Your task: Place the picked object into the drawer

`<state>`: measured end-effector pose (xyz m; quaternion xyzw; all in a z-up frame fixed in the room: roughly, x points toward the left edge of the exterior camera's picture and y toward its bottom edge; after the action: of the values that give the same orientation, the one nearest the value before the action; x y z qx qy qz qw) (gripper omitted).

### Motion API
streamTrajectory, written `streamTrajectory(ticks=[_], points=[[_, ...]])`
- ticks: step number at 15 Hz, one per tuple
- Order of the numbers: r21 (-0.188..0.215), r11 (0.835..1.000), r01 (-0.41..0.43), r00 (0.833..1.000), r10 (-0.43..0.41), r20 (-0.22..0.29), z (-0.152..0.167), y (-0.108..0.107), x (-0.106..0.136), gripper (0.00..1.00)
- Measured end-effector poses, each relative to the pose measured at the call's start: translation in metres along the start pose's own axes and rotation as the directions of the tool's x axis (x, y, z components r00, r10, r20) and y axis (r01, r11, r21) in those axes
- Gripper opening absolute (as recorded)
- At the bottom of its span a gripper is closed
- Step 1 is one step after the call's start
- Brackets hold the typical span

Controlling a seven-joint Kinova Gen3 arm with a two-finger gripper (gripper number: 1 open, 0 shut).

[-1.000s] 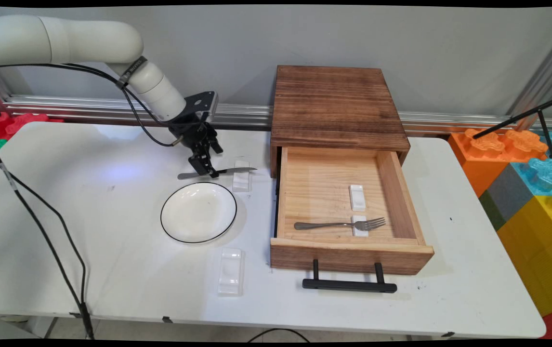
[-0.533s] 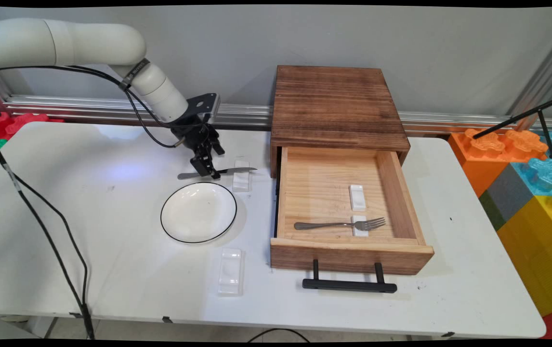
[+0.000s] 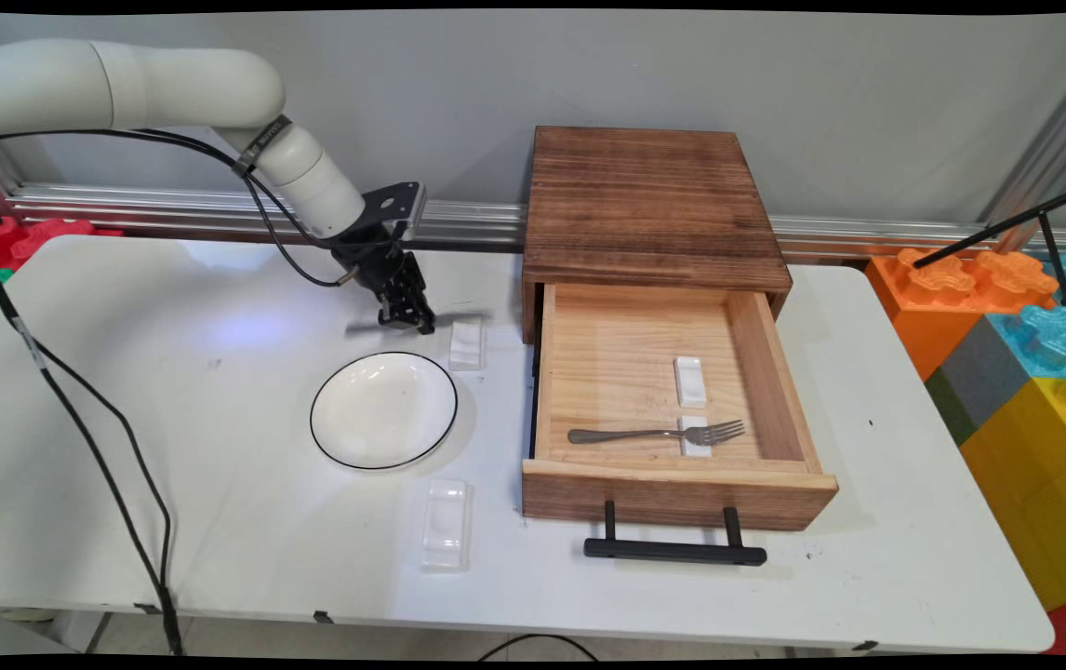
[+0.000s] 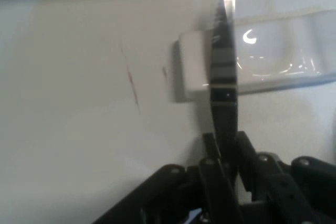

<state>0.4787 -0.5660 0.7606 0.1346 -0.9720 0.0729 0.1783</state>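
Observation:
My gripper [image 3: 407, 319] is shut on a metal knife [image 4: 223, 77] just above the table, behind the white plate [image 3: 383, 409]. In the hand view the blade stands up from between the fingers [image 4: 210, 153] and crosses the end of a white cutlery rest [image 4: 262, 61]. In the main view the knife is only a faint blur reaching right over that rest [image 3: 466, 342]. The gripper [image 4: 226, 145] hangs left of the rest and left of the wooden drawer box [image 3: 649, 200].
The open drawer [image 3: 775, 372] holds a fork [image 3: 654, 434] lying on one white rest [image 3: 694, 439], with another rest [image 3: 690, 381] behind it. Its black handle [image 3: 674, 551] juts toward the table's front. A clear rest [image 3: 445, 523] lies in front of the plate. Black cables hang at left.
The gripper has risen slightly and shifted right with the knife in it. The knife, lying still across the rest before, now shows as a blur above it.

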Motion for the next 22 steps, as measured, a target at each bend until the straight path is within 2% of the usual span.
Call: streamTrajectory(ticks=[7,12,17,22], points=[[-0.02,1.0,0.011,1.0,-0.011,0.003,-0.007,0.009,-0.001,0.0],[-0.016,1.0,0.009,1.0,-0.009,-0.007,-0.02,0.015,0.002,0.0],[-0.002,1.0,0.011,1.0,-0.011,-0.013,-0.047,0.023,0.008,0.0],[0.04,0.999,0.017,1.0,-0.016,-0.023,-0.092,0.034,0.027,0.0]])
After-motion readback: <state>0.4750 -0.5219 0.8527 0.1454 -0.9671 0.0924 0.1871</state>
